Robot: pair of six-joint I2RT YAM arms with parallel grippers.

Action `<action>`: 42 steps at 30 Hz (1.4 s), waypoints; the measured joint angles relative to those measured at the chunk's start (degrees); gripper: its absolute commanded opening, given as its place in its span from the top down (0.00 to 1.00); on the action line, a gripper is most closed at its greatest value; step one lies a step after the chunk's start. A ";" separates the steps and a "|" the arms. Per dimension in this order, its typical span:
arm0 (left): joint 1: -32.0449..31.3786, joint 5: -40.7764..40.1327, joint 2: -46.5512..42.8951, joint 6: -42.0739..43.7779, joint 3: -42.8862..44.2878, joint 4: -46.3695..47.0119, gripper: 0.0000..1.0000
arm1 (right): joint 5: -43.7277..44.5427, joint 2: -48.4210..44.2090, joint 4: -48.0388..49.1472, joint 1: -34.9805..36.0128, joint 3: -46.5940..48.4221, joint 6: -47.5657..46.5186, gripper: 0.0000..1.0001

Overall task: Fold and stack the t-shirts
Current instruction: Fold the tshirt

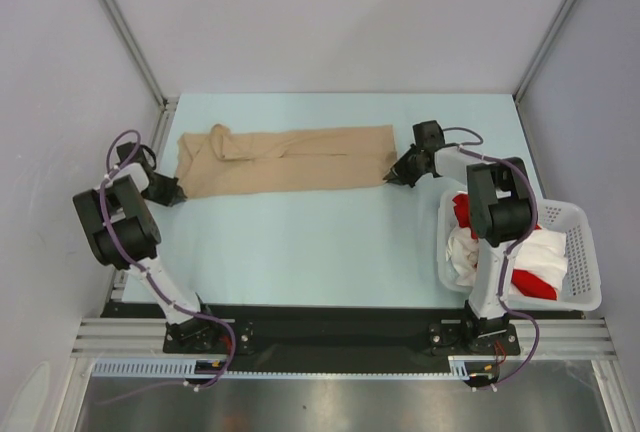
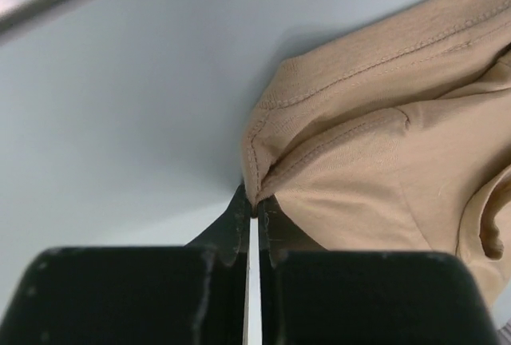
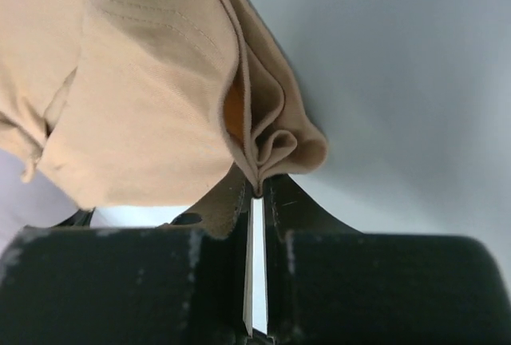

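Both the left gripper (image 2: 255,211) and right gripper (image 3: 258,189) are pinched tight on opposite ends of the beige-tan t-shirt (image 1: 290,160), which lies stretched between them. Folding cleanly likely means moving both together under even tension.

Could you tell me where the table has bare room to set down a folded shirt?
The widest bare patch of table lies between the beige shirt and the arm bases, left of the basket. A narrow strip runs behind the shirt, by the far wall. Crowded on the right: the basket of red and white shirts.
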 measured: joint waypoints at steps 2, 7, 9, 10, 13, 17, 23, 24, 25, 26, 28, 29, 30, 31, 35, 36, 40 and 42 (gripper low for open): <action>0.00 -0.24 -2.60 -0.17 -3.34 -0.68 1.00 | 1.20 -0.76 -2.51 -0.52 0.17 -2.93 1.00; 0.00 0.00 -12.00 -1.62 -14.73 -2.54 1.00 | 5.29 -3.67 -8.74 -1.53 -0.42 -10.84 1.00; 0.00 0.11 -15.39 -2.05 -18.40 -3.54 0.82 | 6.62 -5.18 -10.49 -1.62 -1.33 -13.38 0.85; 0.00 0.20 -16.83 -2.29 -19.80 -4.00 0.72 | 7.13 -6.08 -11.47 -1.62 -1.73 -14.67 0.63; 0.04 0.13 -20.65 -2.54 -22.40 -5.84 0.43 | 8.33 -8.22 -14.60 -1.60 -1.60 -18.47 0.40; 0.00 -1.75 -28.46 -2.32 -22.10 -9.22 0.36 | 9.81 -10.56 -18.93 -0.50 1.05 -21.16 0.18; -2.69 -3.74 -33.22 3.63 -10.10 -9.46 0.39 | 9.64 -11.76 -17.97 8.57 9.57 -17.73 0.09; -3.56 -2.27 -32.72 5.22 -8.48 -7.69 0.39 | 8.92 -11.58 -16.87 11.19 10.27 -16.55 0.10; -4.61 0.00 -31.45 7.08 -6.21 -6.64 0.39 | 8.11 -11.23 -15.26 13.20 11.23 -14.75 0.12; -5.97 1.90 -29.27 9.03 -3.39 -5.33 0.42 | 7.04 -10.56 -13.86 15.17 12.50 -12.87 0.16; -8.48 6.08 -22.77 13.29 3.80 -3.96 0.48 | 4.68 -7.63 -11.23 18.34 16.37 -9.14 0.29; -9.90 7.63 -18.58 15.58 8.13 -2.91 0.52 | 3.19 -5.53 -9.05 19.47 18.51 -7.37 0.32; -11.13 8.63 -14.64 17.75 11.93 -2.14 0.52 | 1.86 -3.32 -7.13 20.37 20.52 -5.20 0.32; -11.96 9.22 -11.56 19.69 14.69 -1.95 0.52 | 1.11 -1.55 -5.53 20.90 21.79 -3.50 0.32; -14.58 9.51 -2.23 25.46 21.92 -2.14 0.51 | -0.92 6.38 -0.22 23.04 26.88 3.32 0.32; -14.97 9.27 -1.11 26.51 22.53 -2.12 0.51 | -0.90 8.46 0.44 23.56 28.44 4.59 0.31; -16.70 4.90 2.08 31.56 23.82 -2.25 0.54 | -0.96 14.80 2.60 26.32 33.73 8.55 0.31; -17.68 2.25 2.86 33.22 24.22 -2.16 0.55 | -1.11 16.72 2.60 27.76 35.58 9.60 0.31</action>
